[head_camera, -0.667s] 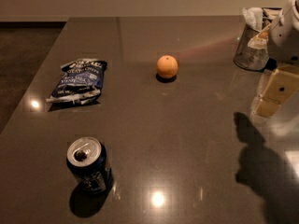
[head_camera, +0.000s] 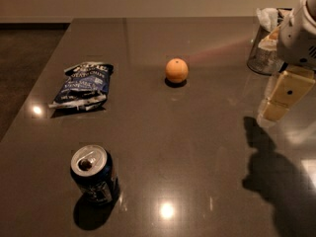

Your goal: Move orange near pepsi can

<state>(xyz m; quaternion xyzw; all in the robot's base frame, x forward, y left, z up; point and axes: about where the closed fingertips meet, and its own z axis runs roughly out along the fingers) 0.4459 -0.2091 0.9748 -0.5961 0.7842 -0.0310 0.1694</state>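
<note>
gripper [head_camera: 279, 98] far right — jaws' gap unclear | orange [head_camera: 176, 70] well left of jaws, apart | pepsi can [head_camera: 93, 174] front-left

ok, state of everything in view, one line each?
pepsi can: upright, front left of the table, mouth looks open.
orange: resting on the table, untouched, well apart from the pepsi can.
chip bag: lying flat, crumpled, left side.
clear container: upright, back right, pale contents, partly hidden by the arm.
claw: above the table's right side, apart from the orange.
</note>
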